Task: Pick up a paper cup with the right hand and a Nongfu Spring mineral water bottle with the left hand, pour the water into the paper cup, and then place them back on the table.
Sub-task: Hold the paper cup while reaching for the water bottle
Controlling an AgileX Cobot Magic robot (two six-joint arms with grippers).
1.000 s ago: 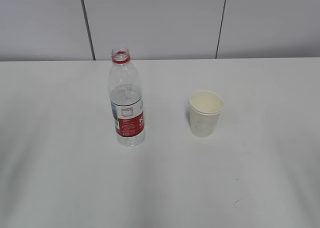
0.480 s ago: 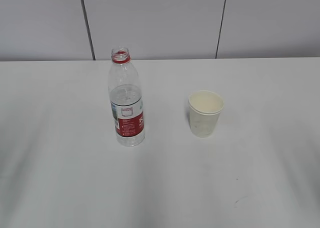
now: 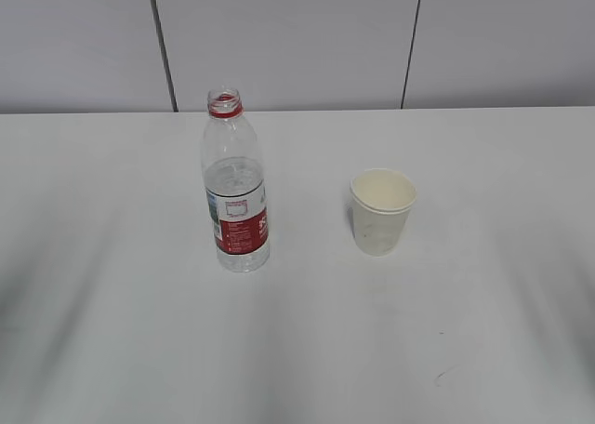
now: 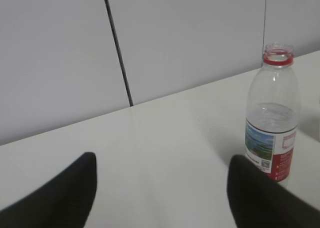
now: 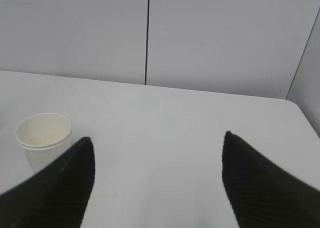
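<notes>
The Nongfu Spring mineral water bottle (image 3: 236, 196) stands upright and uncapped on the white table (image 3: 112, 350), left of centre, about half full of clear water (image 3: 232, 176). The paper cup (image 3: 382, 211) stands upright to its right. Neither arm shows in the exterior view. In the left wrist view my left gripper (image 4: 162, 160) is open and empty, with the bottle (image 4: 272, 115) ahead at the right, just past the right finger. In the right wrist view my right gripper (image 5: 157, 140) is open and empty, with the cup (image 5: 42, 138) ahead at the left, partly behind the left finger.
A grey panelled wall (image 3: 297, 43) runs along the table's far edge. In the right wrist view the table's rounded far right corner (image 5: 295, 105) shows. Faint scuff marks (image 3: 446, 373) lie on the front right of the table.
The bottle and cup have not moved. Soft shadows have spread over the front left and right of the table in the exterior view.
</notes>
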